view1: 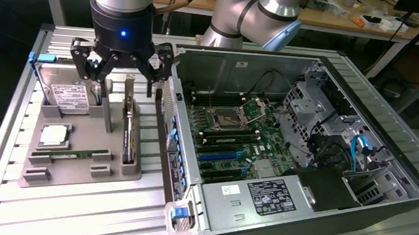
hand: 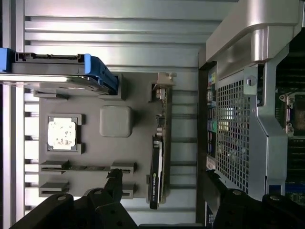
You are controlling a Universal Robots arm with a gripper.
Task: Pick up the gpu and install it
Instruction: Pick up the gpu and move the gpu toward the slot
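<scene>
We see gripper [view1: 125, 81] wide open, holding nothing, hovering over the gray tray [view1: 78, 170]. GPU [view1: 128, 133] stands on edge in its tray slot, directly below the fingers, w/ open PC case [view1: 258, 65] beside.

Thin black gpu [view1: 128, 131] [hand: 157, 164] stands on edge in gray tray [view1: 78, 168].

Upper left of the frame: the end effector [view1: 124, 85] hangs, fingers spread, above the gpu [view1: 128, 131], which stands on edge in a gray tray [view1: 70, 171] beside an open computer case [view1: 236, 60].
</scene>
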